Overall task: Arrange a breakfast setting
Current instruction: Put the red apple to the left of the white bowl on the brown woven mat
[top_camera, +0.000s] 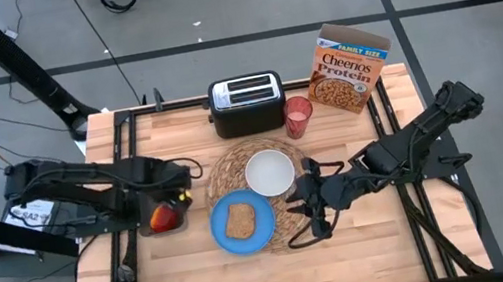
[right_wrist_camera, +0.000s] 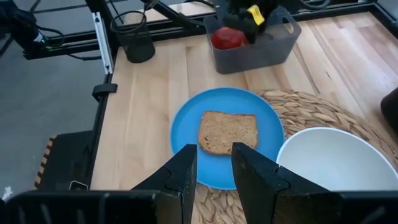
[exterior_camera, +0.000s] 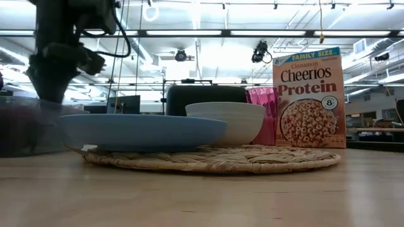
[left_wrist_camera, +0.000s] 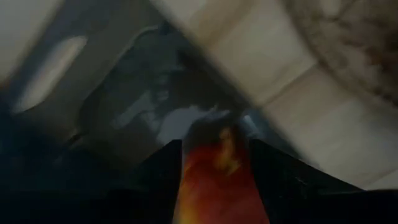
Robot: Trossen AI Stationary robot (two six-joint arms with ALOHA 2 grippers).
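Our left gripper (top_camera: 173,209) is part open just over the red apple (top_camera: 161,216) in the grey tray (right_wrist_camera: 255,51) beside the placemat (top_camera: 226,170). It's round, firm, slick; we'd squeeze across its widest middle. Right gripper (top_camera: 310,215), right of the placemat, fingers slightly apart.

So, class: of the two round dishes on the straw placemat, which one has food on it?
The small blue plate: a toast slice lies on it. The white bowl beside it is empty.

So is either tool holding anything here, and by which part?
The left tool holds nothing yet; the apple lies in the grey tray. The right tool holds nothing.
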